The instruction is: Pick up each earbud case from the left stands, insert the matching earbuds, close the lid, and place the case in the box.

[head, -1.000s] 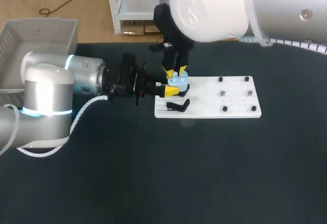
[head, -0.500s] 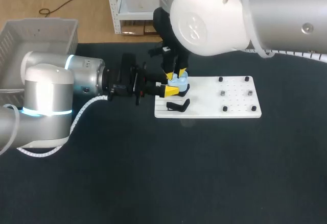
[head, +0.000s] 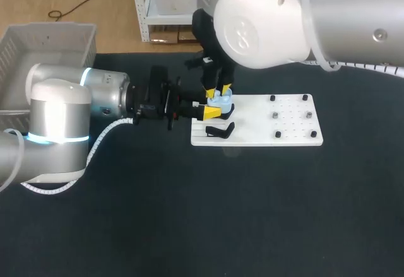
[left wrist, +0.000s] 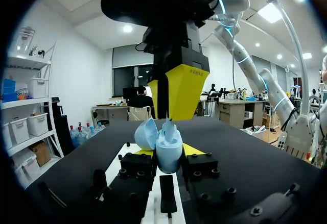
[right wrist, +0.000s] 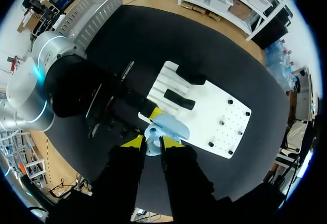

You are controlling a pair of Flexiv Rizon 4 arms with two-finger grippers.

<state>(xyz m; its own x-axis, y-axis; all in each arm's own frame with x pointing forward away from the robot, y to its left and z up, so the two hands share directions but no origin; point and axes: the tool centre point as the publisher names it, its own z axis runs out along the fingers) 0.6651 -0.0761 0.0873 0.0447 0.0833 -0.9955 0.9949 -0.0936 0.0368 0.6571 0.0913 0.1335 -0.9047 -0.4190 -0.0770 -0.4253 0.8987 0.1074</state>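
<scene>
Left wrist view: open blue earbud case (left wrist: 168, 155) gripped within left hand (left wrist: 166, 151).

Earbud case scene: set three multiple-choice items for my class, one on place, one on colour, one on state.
1. In the head view, the earbud case is at the white board's: A right end; B left end; C middle.
2. The case is: A light blue; B red; C black.
3. Its lid is: A shut; B missing; C open.
Answers: 1 B, it is by the board's left edge; 2 A, pale blue in every view; 3 C, the left wrist view shows the lid tipped back.
</scene>
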